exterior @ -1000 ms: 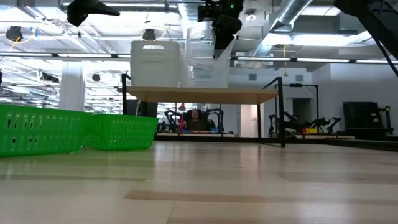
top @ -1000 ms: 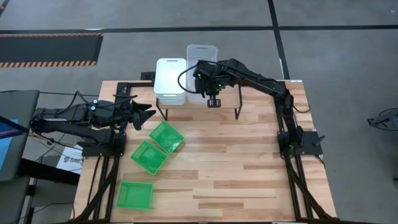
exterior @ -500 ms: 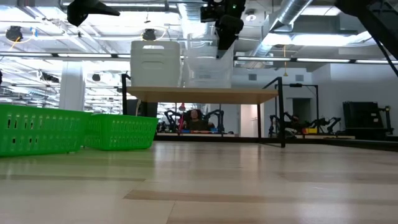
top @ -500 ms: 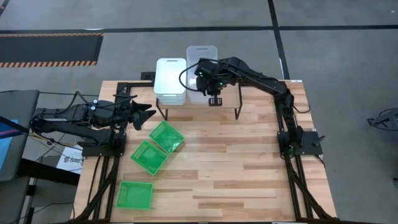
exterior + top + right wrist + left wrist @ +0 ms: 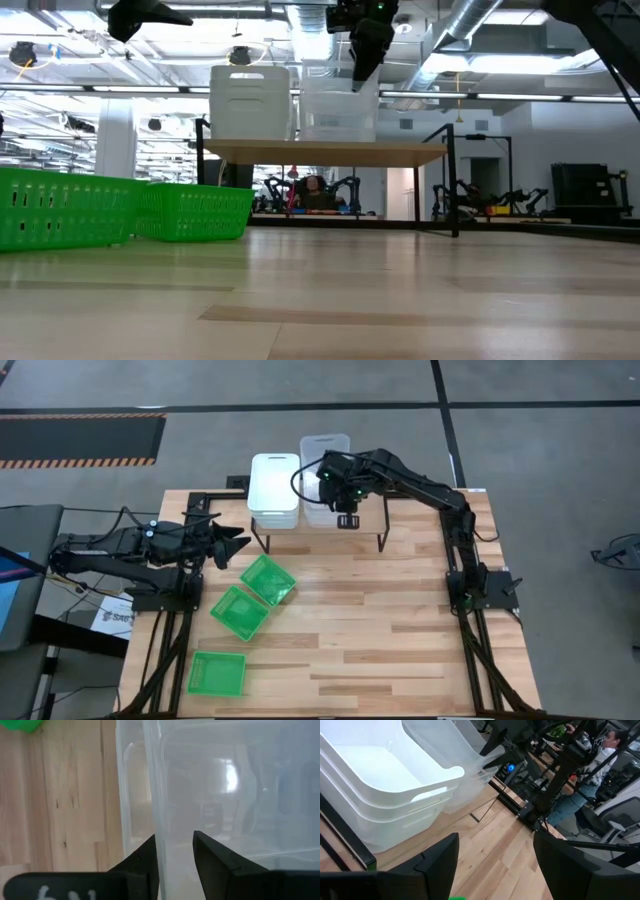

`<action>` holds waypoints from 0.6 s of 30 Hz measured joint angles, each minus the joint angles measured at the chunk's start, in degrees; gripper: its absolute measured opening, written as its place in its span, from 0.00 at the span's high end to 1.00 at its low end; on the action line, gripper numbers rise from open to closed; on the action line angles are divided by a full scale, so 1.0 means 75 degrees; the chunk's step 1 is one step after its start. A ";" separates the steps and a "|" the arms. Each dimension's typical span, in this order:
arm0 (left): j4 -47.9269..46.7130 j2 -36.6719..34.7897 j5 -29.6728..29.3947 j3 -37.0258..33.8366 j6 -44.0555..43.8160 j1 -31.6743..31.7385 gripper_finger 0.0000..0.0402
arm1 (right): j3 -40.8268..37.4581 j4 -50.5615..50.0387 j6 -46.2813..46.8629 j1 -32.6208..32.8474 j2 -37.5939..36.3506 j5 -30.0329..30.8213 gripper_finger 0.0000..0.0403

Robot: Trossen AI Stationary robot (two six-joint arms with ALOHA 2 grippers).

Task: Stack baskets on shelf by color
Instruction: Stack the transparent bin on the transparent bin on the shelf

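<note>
**Two stacks up, three green tubs waiting**

Two stacks sit side by side on the shelf [image 5: 365, 520]: the white baskets [image 5: 274, 490] on one side, the clear baskets [image 5: 322, 460] beside them, touching or nearly so. The right gripper [image 5: 174, 851] hangs at the clear stack's near wall, its fingers narrowly parted astride the rim, likely to seat the tub squarely; whether it grips is unclear. The green baskets [image 5: 240, 611] lie loose on the table [image 5: 400, 630], leaving shelf room for them. The left gripper [image 5: 495, 862] waits open near the white stack, holding nothing.
</note>
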 joint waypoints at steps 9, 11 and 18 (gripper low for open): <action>0.0000 0.0000 0.0003 0.0000 -0.0001 0.0000 0.39 | 0.0000 0.0000 -0.0001 0.0003 0.0000 -0.0035 0.62; 0.0000 0.0000 0.0003 0.0000 0.0002 0.0001 0.39 | 0.0000 0.0005 -0.0001 0.0009 0.0000 -0.0204 0.60; 0.0000 0.0000 0.0003 0.0000 0.0002 0.0001 0.39 | -0.0012 0.0084 0.0114 0.0030 -0.0090 -0.0556 0.57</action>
